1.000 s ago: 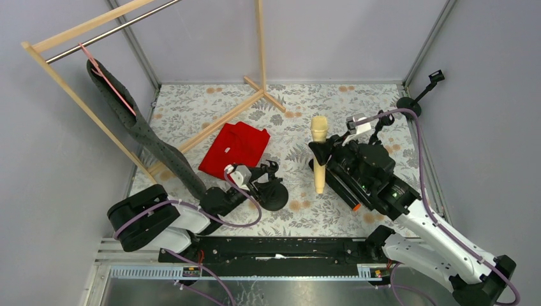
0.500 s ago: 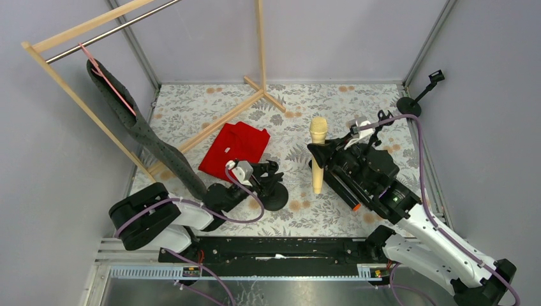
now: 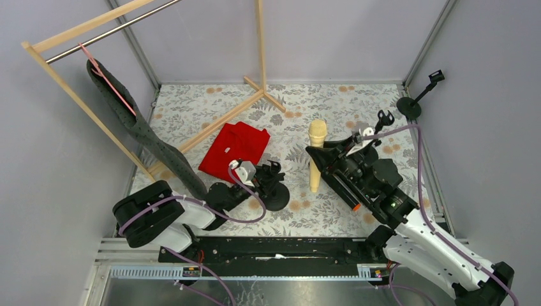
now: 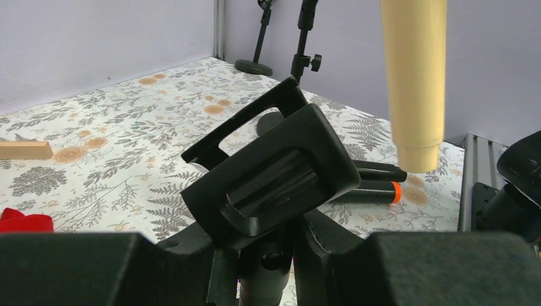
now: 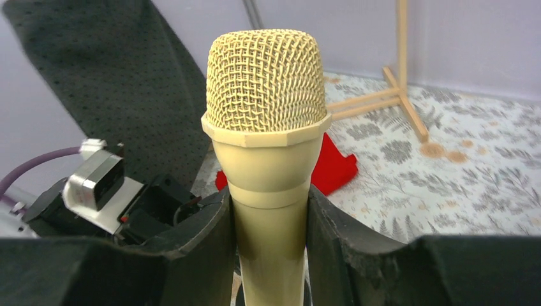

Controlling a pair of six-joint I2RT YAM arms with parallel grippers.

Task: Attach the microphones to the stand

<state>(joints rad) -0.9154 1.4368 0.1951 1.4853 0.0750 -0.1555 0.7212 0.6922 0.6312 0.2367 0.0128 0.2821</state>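
My right gripper (image 3: 318, 157) is shut on the cream microphone (image 3: 316, 145) and holds it upright, mesh head up (image 5: 266, 83), its lower end (image 4: 415, 95) hanging just right of the stand's clip. My left gripper (image 3: 263, 179) is shut on the stem of the near black stand (image 4: 268, 255), below its open clip (image 4: 274, 172). The stand's round base (image 3: 277, 198) rests on the table. Two black microphones lie side by side on the table behind the clip, one plain (image 4: 377, 171) and one with an orange tip (image 4: 373, 191); the tip (image 3: 356, 207) shows under my right arm.
Two more black stands are at the back right, one by the wall (image 3: 416, 99) and one nearer (image 3: 383, 120). A red cloth (image 3: 235, 146) lies left of centre. A wooden rack (image 3: 210, 131) with a dark garment (image 3: 143, 131) fills the left side.
The left gripper's jaws have closed on the stand's stem. The right arm has carried the cream microphone a little left and nearer, toward the stand's clip.
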